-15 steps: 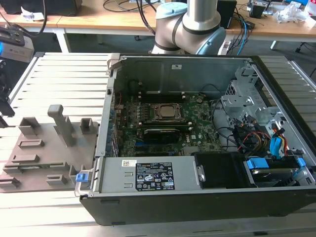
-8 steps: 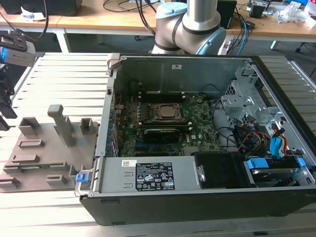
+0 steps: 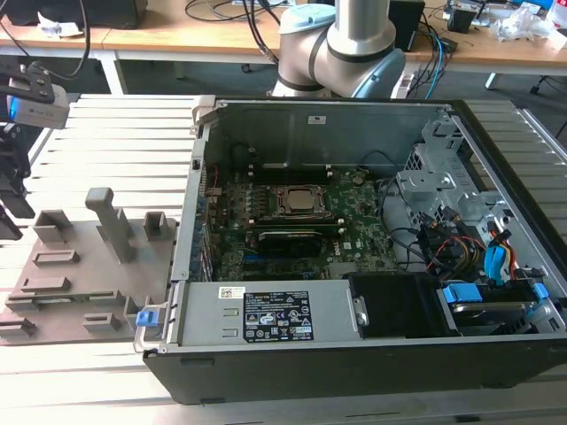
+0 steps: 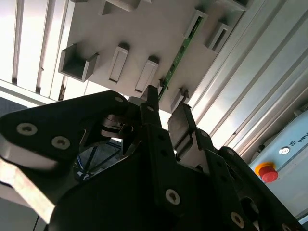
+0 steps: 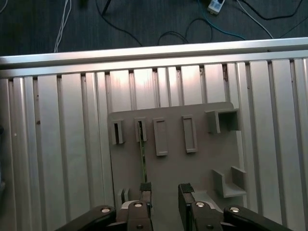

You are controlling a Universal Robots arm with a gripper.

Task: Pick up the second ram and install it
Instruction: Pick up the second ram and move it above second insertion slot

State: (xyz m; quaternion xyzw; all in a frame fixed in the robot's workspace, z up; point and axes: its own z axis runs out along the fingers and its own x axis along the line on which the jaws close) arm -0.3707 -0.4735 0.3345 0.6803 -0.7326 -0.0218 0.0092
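While the black two-fingered gripper (image 5: pixel 165 188) hangs with its fingers spread and nothing between them, we judge the task barely begun. In the first wrist view one fingertip (image 5: pixel 145 186) lines up with the near end of the second ram (image 5: pixel 143 154), a thin green circuit-board stick. It stands on edge in a slot of the flat grey plastic holder tray (image 5: pixel 192 173), and we cannot say whether finger and stick touch. The tray lies on the ribbed aluminium table (image 5: pixel 57 144). In the exterior view the gripper is at the exterior view's left, well apart from the open dark desktop computer case (image 3: pixel 292 128) and the large green motherboard (image 3: pixel 354 235) inside it. So the pick-up is not yet made, and the carry and seating are all left.
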